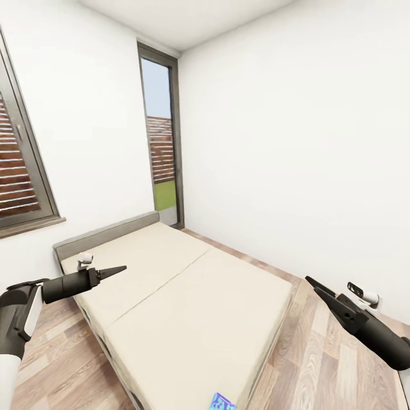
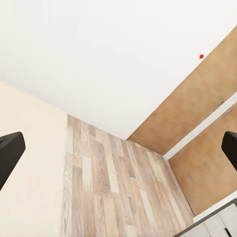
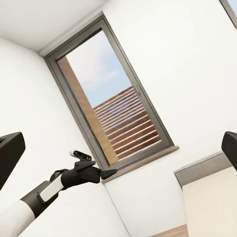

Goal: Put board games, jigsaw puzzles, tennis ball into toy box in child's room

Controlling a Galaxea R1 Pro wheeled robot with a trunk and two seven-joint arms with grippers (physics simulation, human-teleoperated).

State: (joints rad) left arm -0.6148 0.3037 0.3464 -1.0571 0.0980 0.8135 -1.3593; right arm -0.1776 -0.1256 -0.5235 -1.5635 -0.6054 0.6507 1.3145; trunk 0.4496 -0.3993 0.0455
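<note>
The bed [image 1: 188,302], a low one with a plain beige mattress and a grey frame edge, fills the middle of the head view. One blue board game [image 1: 223,402] with cartoon print lies on the bed's near corner, cut off by the picture's lower edge. My left gripper [image 1: 117,270] hovers over the bed's far left part, open and empty. My right gripper [image 1: 312,283] is held above the floor to the right of the bed, also open and empty. In each wrist view the dark fingers [image 2: 9,153] [image 3: 10,155] stand wide apart. The left gripper [image 3: 109,173] appears in the right wrist view too.
White walls close the room. A tall narrow glazed door [image 1: 162,136] stands at the far corner and a slatted window [image 1: 17,171] on the left wall. Wood floor [image 1: 330,353] runs along both sides of the bed. A brown panel [image 2: 197,98] shows in the left wrist view.
</note>
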